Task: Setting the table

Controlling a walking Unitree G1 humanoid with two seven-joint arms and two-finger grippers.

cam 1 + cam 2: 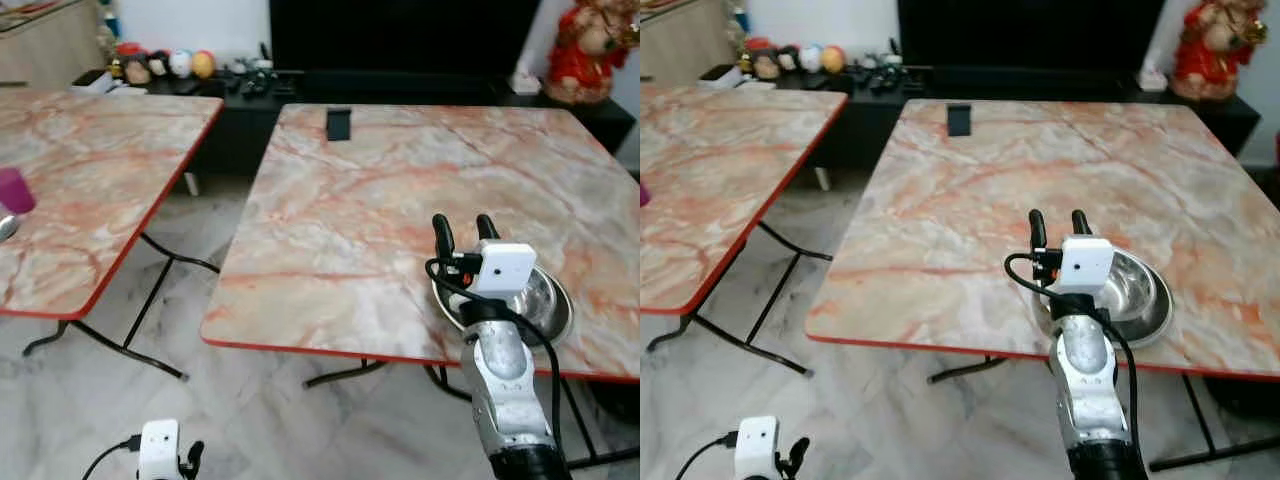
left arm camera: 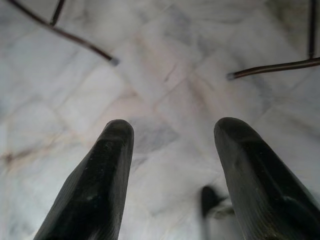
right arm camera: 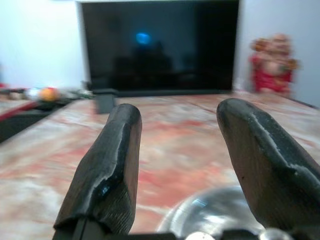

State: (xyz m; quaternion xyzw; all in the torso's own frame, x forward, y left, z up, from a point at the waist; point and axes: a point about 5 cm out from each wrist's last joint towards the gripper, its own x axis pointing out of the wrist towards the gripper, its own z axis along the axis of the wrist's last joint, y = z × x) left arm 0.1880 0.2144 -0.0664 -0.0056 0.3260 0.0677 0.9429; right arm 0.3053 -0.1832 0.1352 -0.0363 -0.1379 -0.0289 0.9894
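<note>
Two marble-patterned desks with red edges stand on a pale marble floor (image 1: 260, 420). The right desk (image 1: 400, 190) sits straight ahead, the left desk (image 1: 90, 170) is off to the left, and a gap of floor runs between them. Beyond both, at the far wall, are a dark television (image 1: 400, 35) on a low black cabinet, a red figurine (image 1: 590, 50) at far right and a row of small round toys (image 1: 165, 65) at far left.

On the right desk a steel bowl (image 1: 1135, 295) rests near the near edge, toward the right side. A small dark object (image 1: 339, 123) stands at the far edge. On the left desk, a purple cup (image 1: 14, 190) shows at the picture's left border.

The right end effector (image 1: 464, 235) is raised well above the bowl's rim, its two black fingers spread apart and holding nothing; they do not touch the rim. The left end effector (image 2: 170, 165) hangs low over the floor, fingers also spread and empty.

As a judgement, the setting is at an early stage: one bowl appears placed, and the rest of the right desk awaits further tableware, perhaps including the cup from the other desk.
</note>
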